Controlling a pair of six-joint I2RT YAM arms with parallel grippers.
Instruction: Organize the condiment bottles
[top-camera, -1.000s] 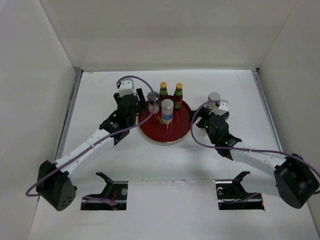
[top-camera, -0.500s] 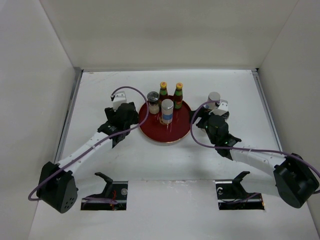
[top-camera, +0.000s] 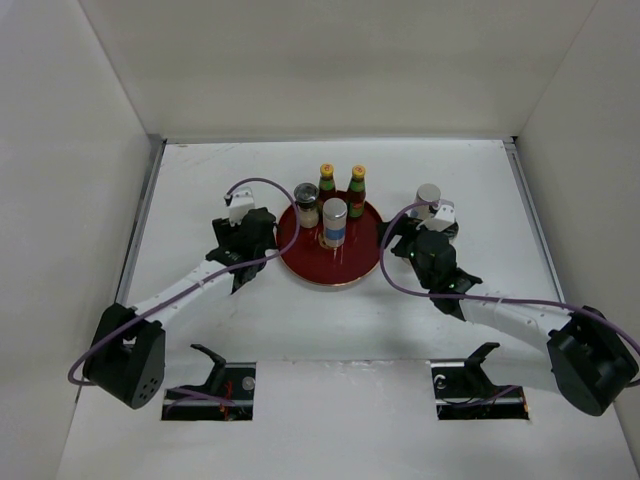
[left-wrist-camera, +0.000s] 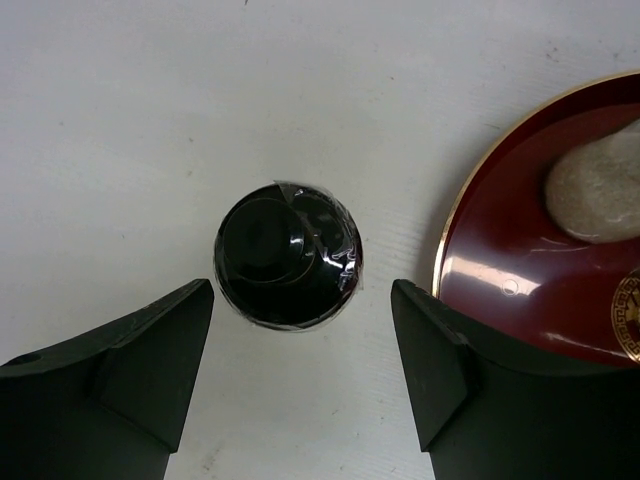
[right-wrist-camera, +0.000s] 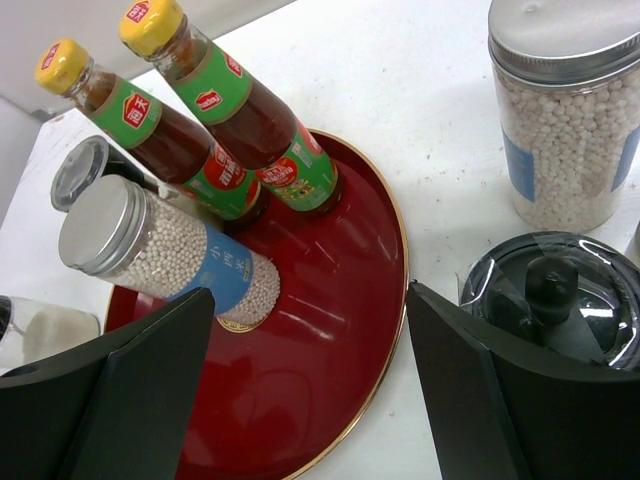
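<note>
The round dark-red tray (top-camera: 350, 268) holds two slim red sauce bottles (top-camera: 326, 186) (top-camera: 357, 185), a dark-lidded jar (top-camera: 306, 203) and a silver-lidded jar (top-camera: 334, 223). My left gripper (top-camera: 258, 238) is open just left of the tray. In the left wrist view it (left-wrist-camera: 300, 290) hovers over a black-lidded bottle (left-wrist-camera: 288, 255) standing on the table, with a finger on either side and not touching it. My right gripper (right-wrist-camera: 308, 295) is open and empty just off the tray's right rim. A black-lidded jar (right-wrist-camera: 550, 295) stands by its right finger. A silver-lidded jar (top-camera: 428, 198) stands off the tray.
The tray's gold rim (left-wrist-camera: 447, 262) lies close to my left gripper's right finger. A clear jar with pale contents (right-wrist-camera: 35, 325) shows at the left edge of the right wrist view. White walls enclose the table on three sides.
My left gripper has opened a little more and come down, now low beside the tray. The right arm has not moved.
</note>
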